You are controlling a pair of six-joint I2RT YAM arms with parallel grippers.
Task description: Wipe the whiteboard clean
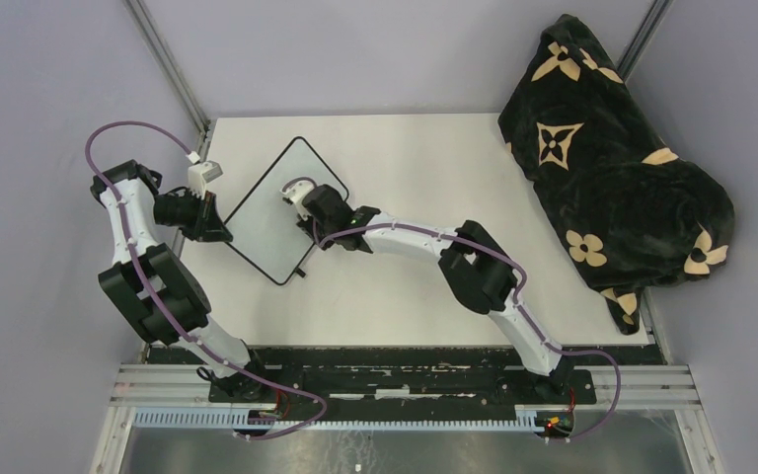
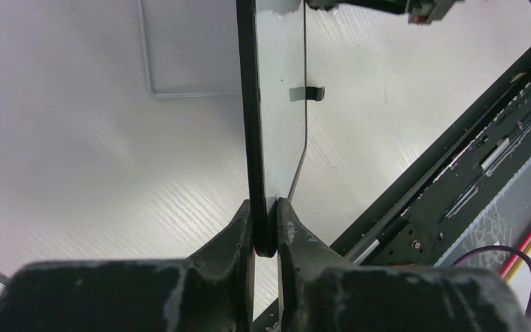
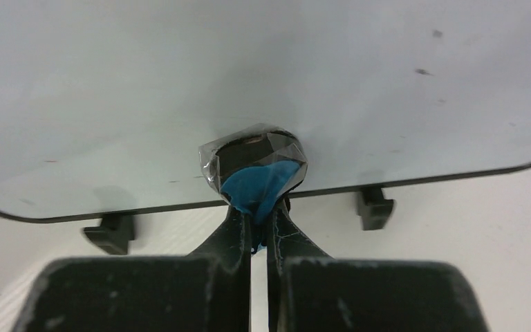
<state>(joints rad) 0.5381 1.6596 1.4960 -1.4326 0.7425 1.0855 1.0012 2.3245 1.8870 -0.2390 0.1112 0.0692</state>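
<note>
Two risks stand out: the left claw [image 2: 266,207] pinches only the thin rim of the whiteboard [image 1: 262,212], so a hard rub could twist it out of that grip; the right claw [image 3: 259,214], clamped on a blue eraser [image 3: 256,166], could let it slip sideways. Whiteboard sits over the left part of the table [image 1: 434,158], rim between the left fingers, face touching the eraser near its tabbed edge

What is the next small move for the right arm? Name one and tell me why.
Probably slide the eraser across the whiteboard toward the small dark specks on its surface. The right pincer holds the eraser pressed on the board, and the left pincer clamps the board's edge, so it looks steadied for a wipe.
</note>
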